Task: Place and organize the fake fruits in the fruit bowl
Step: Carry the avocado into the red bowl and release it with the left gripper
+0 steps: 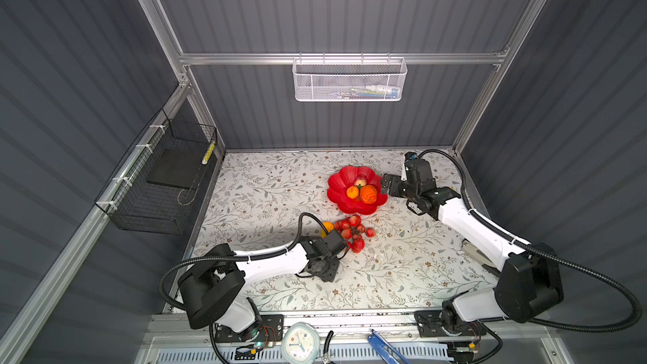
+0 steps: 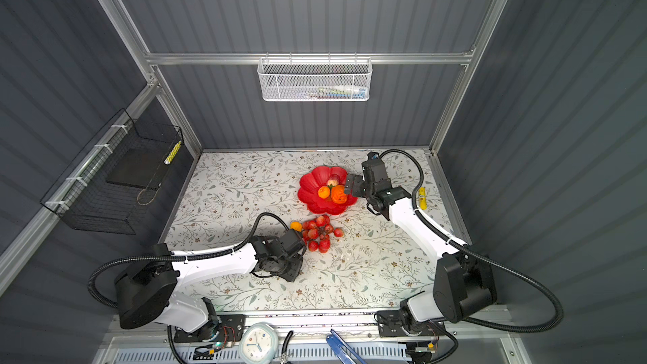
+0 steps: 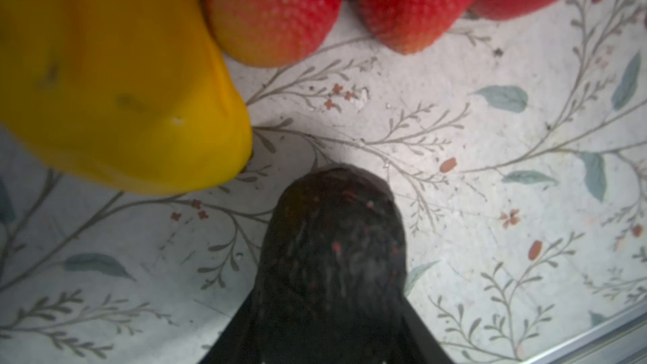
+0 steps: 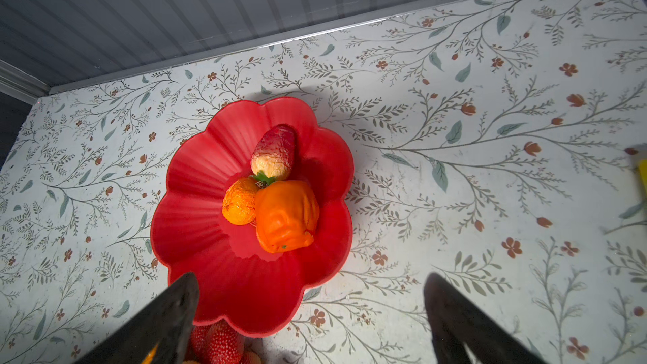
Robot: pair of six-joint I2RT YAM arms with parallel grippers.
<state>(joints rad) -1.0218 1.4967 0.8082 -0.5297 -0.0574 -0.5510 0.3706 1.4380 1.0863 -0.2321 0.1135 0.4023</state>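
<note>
- Left pincer (image 3: pixel 329 323): clenched on the dark avocado (image 3: pixel 332 239). Contact between the avocado and the table (image 3: pixel 490 204) cannot be determined.
- Yellow fruit (image 3: pixel 115 82) and red fruit bunch (image 1: pixel 353 232): side by side on the table, near the fruit bowl (image 4: pixel 196 204) but outside it.
- Fruit bowl: holds 3 fruits clustered at its centre: peach (image 4: pixel 275 152), small orange (image 4: pixel 239 204), blocky orange fruit (image 4: pixel 285 220).
- Right pincer (image 4: pixel 311 281): released, jaws wide apart, positioned at the bowl rim.

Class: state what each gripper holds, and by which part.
Left gripper clamps the avocado by its broad end, narrow tip sticking out. Right gripper stands open, holding nothing.
</note>
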